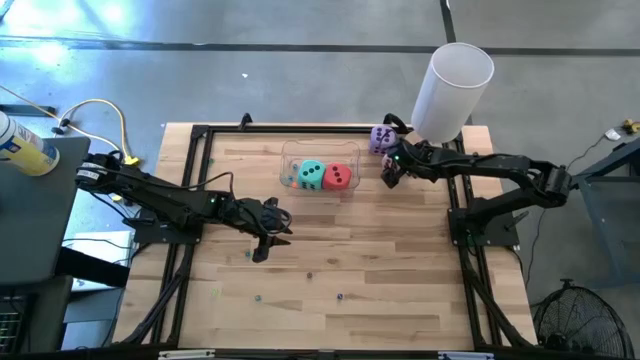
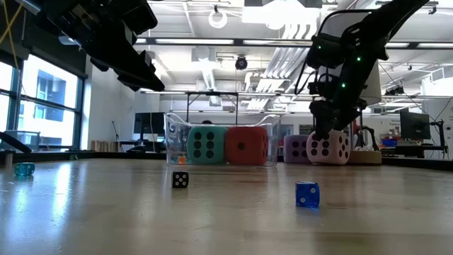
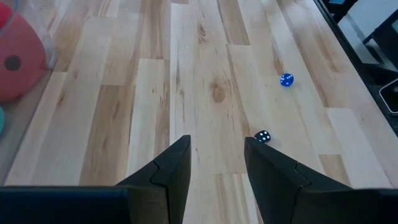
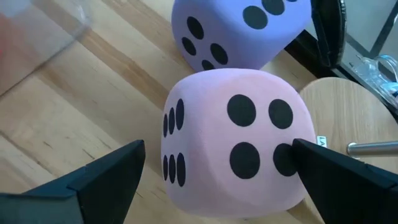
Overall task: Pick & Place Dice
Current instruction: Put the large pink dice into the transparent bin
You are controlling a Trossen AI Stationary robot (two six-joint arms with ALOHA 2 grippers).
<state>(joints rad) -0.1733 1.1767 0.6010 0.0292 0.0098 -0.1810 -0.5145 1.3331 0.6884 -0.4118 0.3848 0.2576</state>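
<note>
left end effector [image 1: 272, 238] hangs open and empty left of centre in the high view. teal die [image 1: 311, 174] and red die [image 1: 338, 177] sit in the bin [image 1: 290, 155]. upper right, the right end effector [image 4: 217, 168] straddles the pink die [image 4: 233, 146], fingers spread, not yet clamped; purple die [image 4: 239, 31] lies just beyond.

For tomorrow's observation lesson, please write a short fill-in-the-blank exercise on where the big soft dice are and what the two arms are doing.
1. The clear container holds the red die and the ____ die.
2. The right end effector is open around the ____ die.
3. The purple die sits next to the tall white ____.
4. The left end effector is open and holds ____.

Missing words: teal; pink; cylinder; nothing
</note>
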